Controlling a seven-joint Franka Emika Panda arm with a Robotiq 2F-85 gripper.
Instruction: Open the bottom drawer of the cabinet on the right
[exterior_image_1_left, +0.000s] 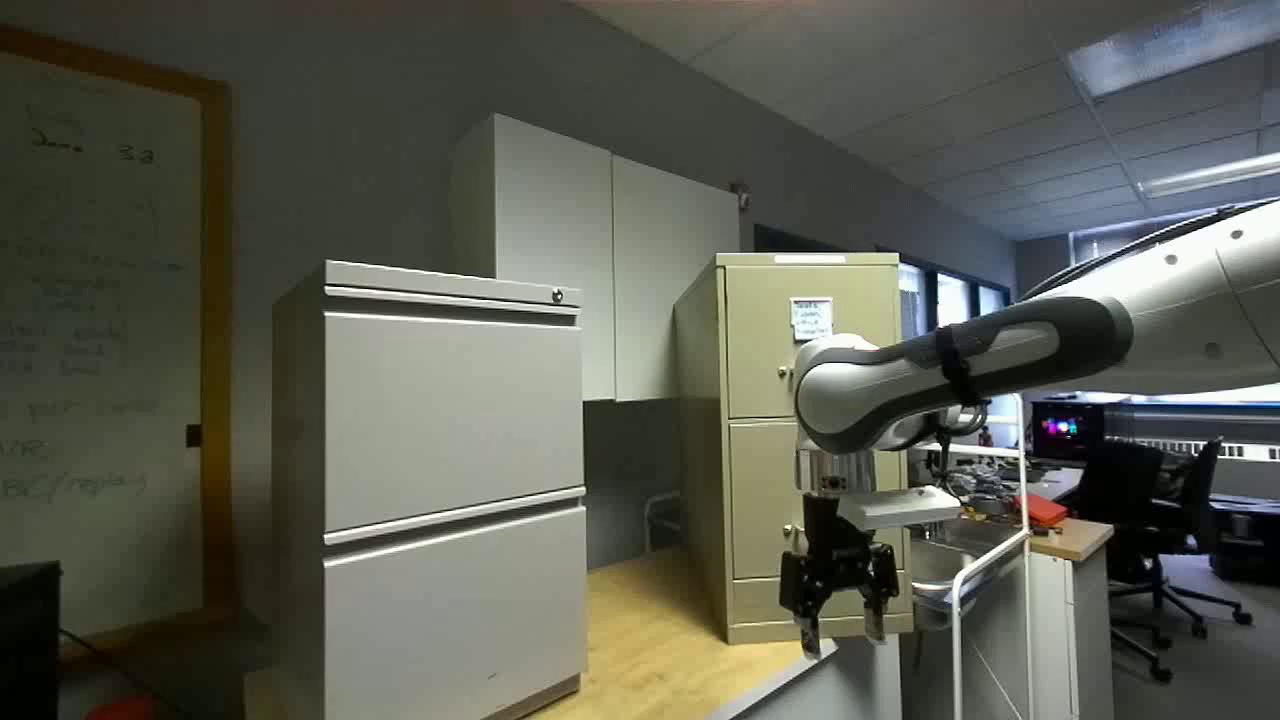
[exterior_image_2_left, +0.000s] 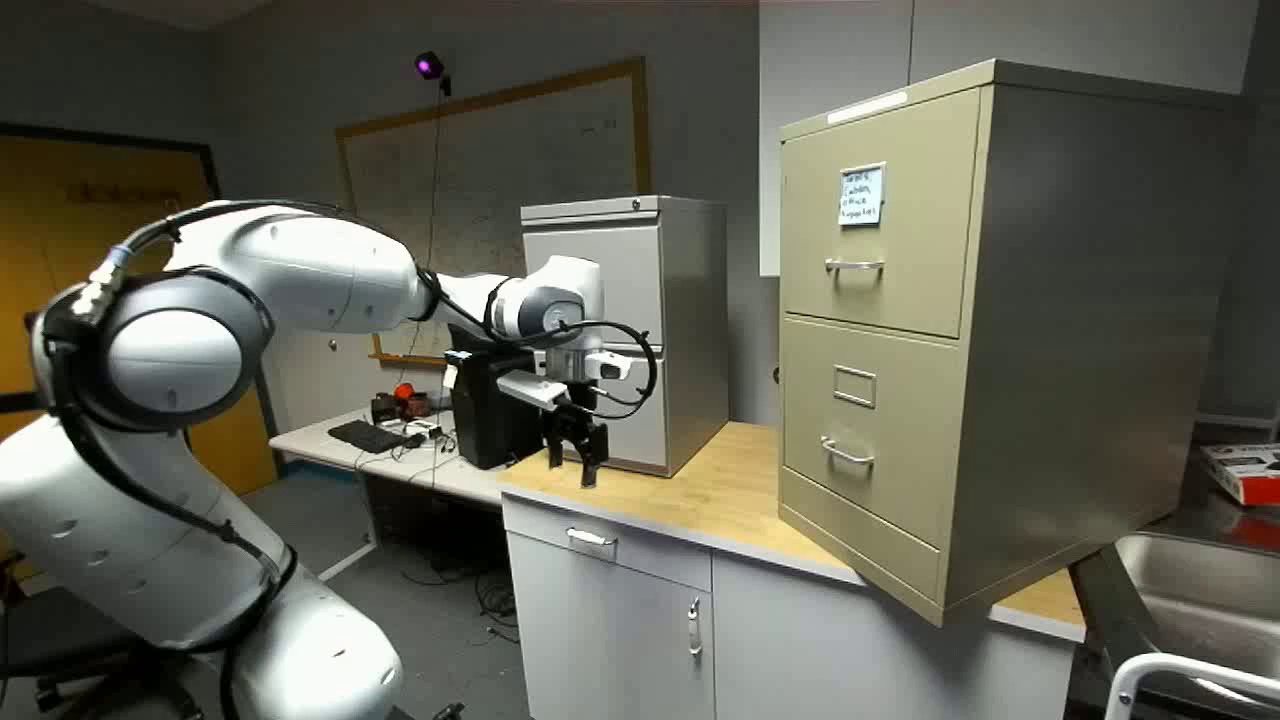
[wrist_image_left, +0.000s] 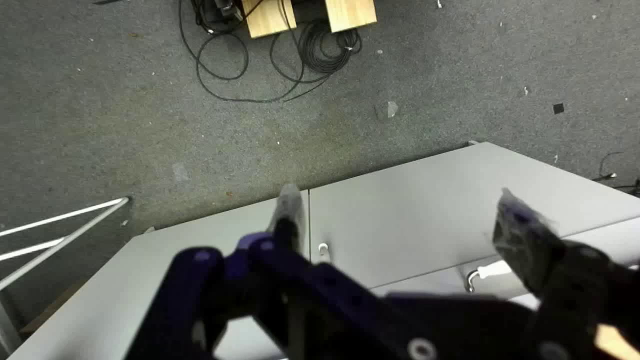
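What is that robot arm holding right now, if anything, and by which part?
Nothing is held. The gripper is open, its fingers apart with no object between them, and it hangs away from the beige bottom drawer.

In an exterior view, the whiteboard (exterior_image_1_left: 90, 320) carries marker writing: "replay" is legible lower down, a "3" near the top, the rest too faint. On the tan filing cabinet (exterior_image_2_left: 1090, 330), the upper drawer (exterior_image_2_left: 920, 265) bears a handwritten card (exterior_image_2_left: 861, 195), seemingly including "Office", otherwise unclear.
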